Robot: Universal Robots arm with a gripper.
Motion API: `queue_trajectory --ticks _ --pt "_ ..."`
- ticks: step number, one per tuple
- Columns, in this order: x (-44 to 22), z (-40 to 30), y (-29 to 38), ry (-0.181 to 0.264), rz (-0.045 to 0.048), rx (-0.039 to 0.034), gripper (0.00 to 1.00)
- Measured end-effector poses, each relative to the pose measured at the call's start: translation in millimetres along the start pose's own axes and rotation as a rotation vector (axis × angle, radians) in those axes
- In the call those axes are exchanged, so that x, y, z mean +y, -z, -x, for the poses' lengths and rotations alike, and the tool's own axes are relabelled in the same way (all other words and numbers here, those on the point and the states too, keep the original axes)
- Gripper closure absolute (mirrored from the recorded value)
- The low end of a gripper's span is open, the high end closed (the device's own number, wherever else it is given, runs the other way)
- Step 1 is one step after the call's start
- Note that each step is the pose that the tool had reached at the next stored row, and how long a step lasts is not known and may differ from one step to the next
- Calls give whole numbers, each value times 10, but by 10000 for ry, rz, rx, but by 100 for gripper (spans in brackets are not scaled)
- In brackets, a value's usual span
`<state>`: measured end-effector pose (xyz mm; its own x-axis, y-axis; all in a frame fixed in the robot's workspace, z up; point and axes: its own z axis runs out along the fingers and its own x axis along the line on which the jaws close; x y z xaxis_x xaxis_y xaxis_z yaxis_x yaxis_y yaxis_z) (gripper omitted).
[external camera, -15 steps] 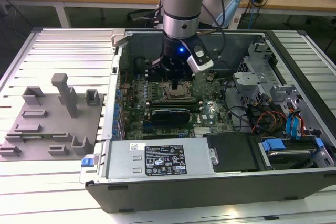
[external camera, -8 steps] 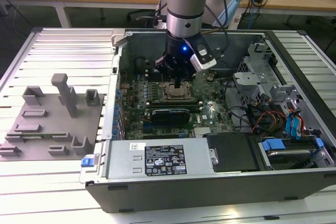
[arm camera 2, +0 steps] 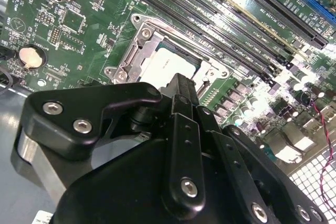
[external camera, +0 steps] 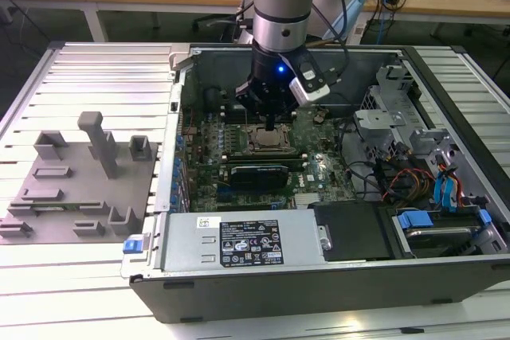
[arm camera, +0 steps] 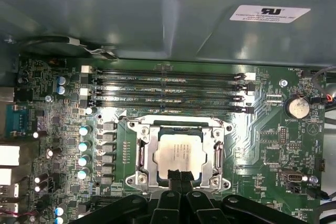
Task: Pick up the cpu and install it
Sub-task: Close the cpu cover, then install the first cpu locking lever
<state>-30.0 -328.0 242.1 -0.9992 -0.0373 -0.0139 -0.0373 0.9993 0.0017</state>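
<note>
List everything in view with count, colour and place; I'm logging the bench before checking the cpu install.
computer case: one, dark grey, lying open on the table
table: one, pale ribbed metal, under the case
tray with upright posts: one, grey, to the exterior view's left of the case
motherboard: one, green, inside the case
memory slots: eight, black, in parallel rows on both sides of the socket
coin battery: one, silvery, on the motherboard
socket frame: one, metal, around the cpu
cpu: one, silvery-grey, lying flat in the socket
arm: one, silver and grey, reaching down into the case
gripper: one, black, jaws closed together, tips over one edge of the cpu
</note>
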Motion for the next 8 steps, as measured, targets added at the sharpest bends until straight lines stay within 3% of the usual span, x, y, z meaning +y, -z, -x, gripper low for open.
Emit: queue_trajectory --ticks 8 --pt "0 0 16 0 0 0 89"
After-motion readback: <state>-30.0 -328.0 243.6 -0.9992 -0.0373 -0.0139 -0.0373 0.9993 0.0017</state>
